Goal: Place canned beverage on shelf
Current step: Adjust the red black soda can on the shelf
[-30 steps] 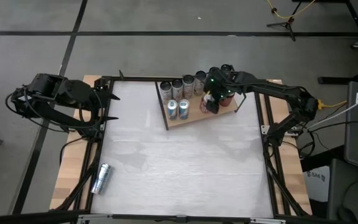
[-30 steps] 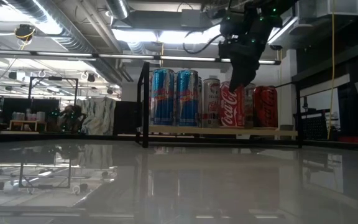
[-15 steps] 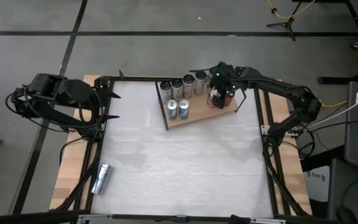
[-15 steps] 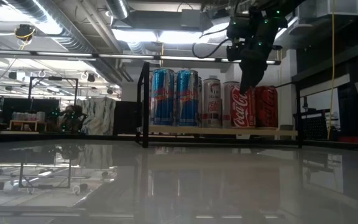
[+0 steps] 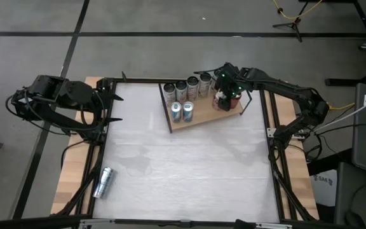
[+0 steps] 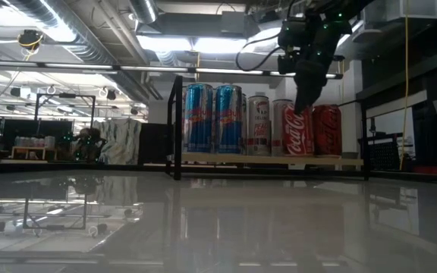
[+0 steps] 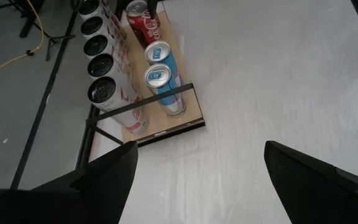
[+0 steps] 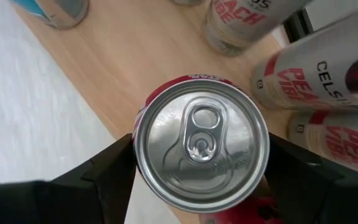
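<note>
Red cola can (image 8: 201,147) stands upright on the shelf (image 5: 203,118), directly under the right pincer (image 5: 223,95), whose fingers straddle it, still closed on its sides. Beside it stand 2 blue cans (image 6: 212,119). Left pincer (image 7: 197,168) waits open, well apart.
</note>
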You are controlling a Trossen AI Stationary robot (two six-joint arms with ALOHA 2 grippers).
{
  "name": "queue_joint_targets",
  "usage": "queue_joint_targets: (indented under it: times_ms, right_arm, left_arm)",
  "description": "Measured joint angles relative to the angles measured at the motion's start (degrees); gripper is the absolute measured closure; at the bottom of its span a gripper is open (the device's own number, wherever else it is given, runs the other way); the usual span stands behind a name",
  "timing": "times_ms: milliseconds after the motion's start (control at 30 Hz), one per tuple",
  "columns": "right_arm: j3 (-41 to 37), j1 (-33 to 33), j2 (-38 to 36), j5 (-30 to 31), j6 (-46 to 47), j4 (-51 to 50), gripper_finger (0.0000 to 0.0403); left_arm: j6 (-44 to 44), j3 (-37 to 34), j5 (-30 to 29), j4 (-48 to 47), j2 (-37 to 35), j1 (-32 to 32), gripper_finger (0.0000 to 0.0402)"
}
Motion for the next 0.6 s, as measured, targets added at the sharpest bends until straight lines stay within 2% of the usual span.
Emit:
queue_joint_targets:
  times_ms: [400, 600]
  right_arm:
    - [0.18, 0.00, -0.22, 0.00, 0.02, -0.10, 0.0063]
    - [0.20, 0.00, -0.22, 0.00, 0.02, -0.16, 0.0057]
  left_arm:
    - [0.00, 0.00, 0.02, -0.02, 0.02, -0.02, 0.0060]
    - [0.00, 0.00, 0.02, -0.02, 0.01, 0.01, 0.0060]
